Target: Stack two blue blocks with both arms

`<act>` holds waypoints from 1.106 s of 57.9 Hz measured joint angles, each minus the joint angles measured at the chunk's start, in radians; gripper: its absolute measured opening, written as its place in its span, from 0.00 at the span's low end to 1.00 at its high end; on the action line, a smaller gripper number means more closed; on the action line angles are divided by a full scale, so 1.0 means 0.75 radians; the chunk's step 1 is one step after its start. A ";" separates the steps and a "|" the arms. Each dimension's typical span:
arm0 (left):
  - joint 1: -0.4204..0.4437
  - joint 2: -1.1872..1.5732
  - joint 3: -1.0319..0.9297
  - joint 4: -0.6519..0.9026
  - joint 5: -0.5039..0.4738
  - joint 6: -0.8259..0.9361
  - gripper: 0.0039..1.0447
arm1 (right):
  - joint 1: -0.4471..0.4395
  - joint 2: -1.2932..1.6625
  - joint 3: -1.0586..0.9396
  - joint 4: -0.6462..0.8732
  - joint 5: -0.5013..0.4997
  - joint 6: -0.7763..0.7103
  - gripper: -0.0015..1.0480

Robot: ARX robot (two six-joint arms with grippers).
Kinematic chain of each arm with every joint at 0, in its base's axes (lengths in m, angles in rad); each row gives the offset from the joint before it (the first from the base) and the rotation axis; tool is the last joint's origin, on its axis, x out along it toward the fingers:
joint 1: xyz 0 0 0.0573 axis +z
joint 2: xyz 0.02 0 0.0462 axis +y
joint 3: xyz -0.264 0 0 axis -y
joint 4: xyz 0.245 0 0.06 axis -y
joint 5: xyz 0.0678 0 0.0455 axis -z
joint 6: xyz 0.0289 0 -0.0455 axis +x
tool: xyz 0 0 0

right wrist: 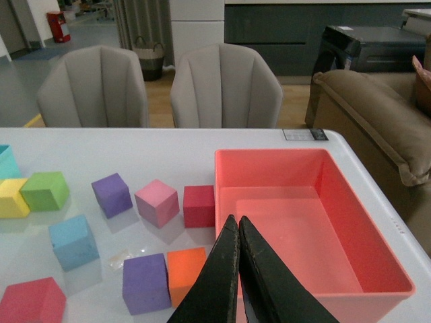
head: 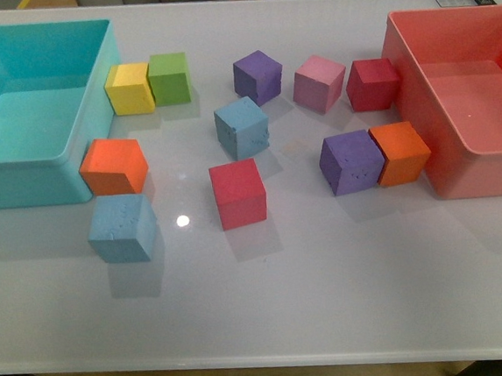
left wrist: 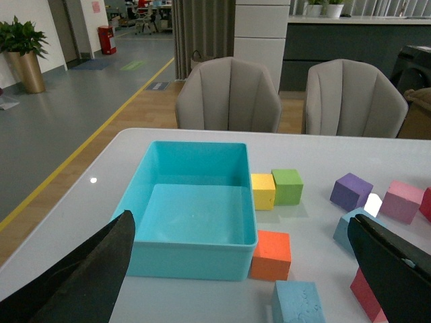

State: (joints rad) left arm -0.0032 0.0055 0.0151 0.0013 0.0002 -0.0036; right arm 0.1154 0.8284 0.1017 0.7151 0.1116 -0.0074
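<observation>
Two light blue foam cubes lie on the white table. One blue block [head: 123, 228] sits at the front left, below an orange cube [head: 114, 166]; it shows in the left wrist view [left wrist: 298, 302] between my open fingers. The other blue block [head: 242, 127] sits mid-table and shows in the right wrist view [right wrist: 73, 241]. Neither arm shows in the front view. My left gripper [left wrist: 246, 235] is open and empty, above the table near the teal bin. My right gripper [right wrist: 237, 225] is shut and empty, held up level, well short of the pink bin.
A teal bin [head: 20, 164] stands at the left, a pink bin [head: 478, 168] at the right. Yellow [head: 129, 88], green [head: 169, 78], purple [head: 257, 76], pink [head: 319, 83], dark red [head: 372, 84], red [head: 238, 193], purple [head: 351, 162] and orange [head: 400, 152] cubes lie scattered.
</observation>
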 joint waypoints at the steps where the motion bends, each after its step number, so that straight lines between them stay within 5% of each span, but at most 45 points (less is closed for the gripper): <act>1: 0.000 0.000 0.000 0.000 0.000 0.000 0.92 | -0.005 -0.015 -0.006 -0.009 -0.003 0.000 0.02; 16: 0.000 0.000 0.000 0.000 0.000 0.000 0.92 | -0.146 -0.198 -0.079 -0.115 -0.136 0.001 0.02; 64: 0.000 0.000 0.000 0.000 0.000 0.000 0.92 | -0.150 -0.752 -0.115 -0.600 -0.147 0.001 0.02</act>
State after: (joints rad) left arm -0.0032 0.0055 0.0151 0.0013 0.0002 -0.0036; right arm 0.0032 0.2642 0.0154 0.2649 0.0013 -0.0067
